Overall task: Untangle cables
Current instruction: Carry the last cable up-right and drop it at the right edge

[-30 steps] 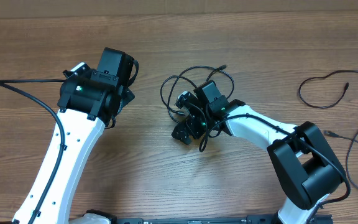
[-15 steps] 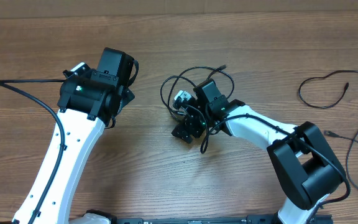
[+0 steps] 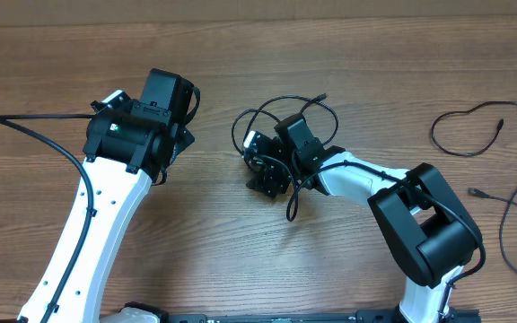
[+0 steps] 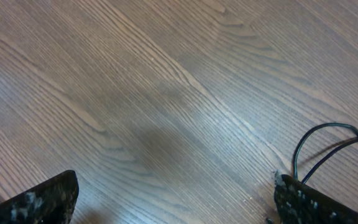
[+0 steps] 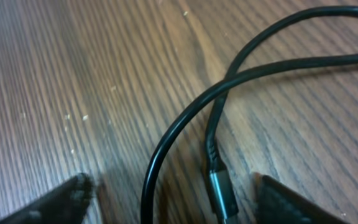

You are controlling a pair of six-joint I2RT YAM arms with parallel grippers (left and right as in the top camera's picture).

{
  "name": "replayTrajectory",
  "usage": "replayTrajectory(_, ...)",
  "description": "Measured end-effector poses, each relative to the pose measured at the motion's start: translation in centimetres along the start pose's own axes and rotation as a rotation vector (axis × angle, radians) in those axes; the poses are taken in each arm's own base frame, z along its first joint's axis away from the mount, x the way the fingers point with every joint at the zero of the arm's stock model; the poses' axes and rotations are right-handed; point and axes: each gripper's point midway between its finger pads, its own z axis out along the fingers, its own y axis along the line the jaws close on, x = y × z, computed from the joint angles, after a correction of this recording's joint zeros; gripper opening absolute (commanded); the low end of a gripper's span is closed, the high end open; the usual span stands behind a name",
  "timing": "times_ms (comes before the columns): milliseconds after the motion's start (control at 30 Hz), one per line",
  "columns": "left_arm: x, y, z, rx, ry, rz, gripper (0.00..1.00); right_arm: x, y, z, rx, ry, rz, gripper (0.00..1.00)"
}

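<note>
At table centre, a cord is lined up for a grasp.
Leftward, the left gripper (image 4: 179,202) is held wide apart over bare wood, with nothing in it. The tangled cables (image 3: 260,115) are straddled by the right gripper (image 5: 176,202), its fingers apart and one cord ungripped between them. Closing, then a pull towards the loose cords (image 3: 474,109), is called for.

One counter (image 3: 223,242). Two arms: left arm (image 3: 97,224), right arm (image 3: 357,175). Two claws: left claw (image 4: 179,202), right claw (image 5: 176,199). One cable tangle (image 3: 285,99), its cord count unclear. Two loose cables at right: upper cable (image 3: 456,114), lower cable (image 3: 478,193).
</note>
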Motion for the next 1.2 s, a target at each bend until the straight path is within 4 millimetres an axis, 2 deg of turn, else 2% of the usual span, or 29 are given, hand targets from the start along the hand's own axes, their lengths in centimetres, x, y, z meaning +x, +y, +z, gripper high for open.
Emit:
replayTrajectory(67, 0.0, 0.0, 0.0, 0.000, 0.000, 0.000, 1.00, 0.0, -0.3, 0.0, 0.018, 0.003, -0.004, 0.04)
replayTrajectory(233, 0.0, 0.0, 0.0, 0.000, 0.000, 0.000, 0.99, 0.1, -3.3, -0.3, 0.180, 0.022, 0.036, 0.04)
replayTrajectory(367, 0.0, 0.0, 0.0, 0.000, 0.000, 0.000, 1.00, 1.1, -6.7, -1.4, 0.328, 0.056, 0.129, 0.04)
replayTrajectory(467, 0.0, 0.0, 0.0, -0.001, 0.000, 0.000, 1.00, 2.5, -10.4, -3.3, 0.460, 0.092, 0.229, 0.04)
replayTrajectory(567, 0.0, 0.0, 0.0, 0.000, 0.000, 0.000, 1.00, 3.2, -15.0, -6.4, 0.603, 0.101, 0.322, 0.04)
replayTrajectory(633, 0.0, 0.0, 0.0, -0.001, 0.000, 0.000, 1.00, 2.8, -18.7, -10.3, 0.735, 0.073, 0.378, 0.04)
replayTrajectory(700, 0.0, 0.0, 0.0, 0.000, 0.000, 0.000, 1.00, 2.1, -21.7, -14.0, 0.852, 0.039, 0.415, 0.04)
replayTrajectory(833, 0.0, 0.0, 0.0, -0.001, 0.000, 0.000, 1.00, -0.1, -27.9, -24.3, 1.125, -0.080, 0.495, 0.04)
replayTrajectory(867, 0.0, 0.0, 0.0, -0.001, 0.000, 0.000, 1.00, -0.4, -29.2, -27.1, 1.188, -0.108, 0.517, 0.04)
replayTrajectory(933, 0.0, 0.0, 0.0, 0.000, 0.000, 0.000, 1.00, -0.3, -30.8, -31.2, 1.279, -0.150, 0.552, 0.04)
replayTrajectory(1000, 0.0, 0.0, 0.0, -0.001, 0.000, 0.000, 1.00, 0.6, -32.3, -35.2, 1.367, -0.182, 0.593, 0.04)
replayTrajectory(1067, 0.0, 0.0, 0.0, -0.001, 0.000, 0.000, 1.00, 3.2, -33.7, -38.5, 1.450, -0.184, 0.647, 0.04)
replayTrajectory(1200, 0.0, 0.0, 0.0, -0.001, 0.000, 0.000, 1.00, 7.1, -34.8, -40.9, 1.461, -0.187, 0.735, 0.04)
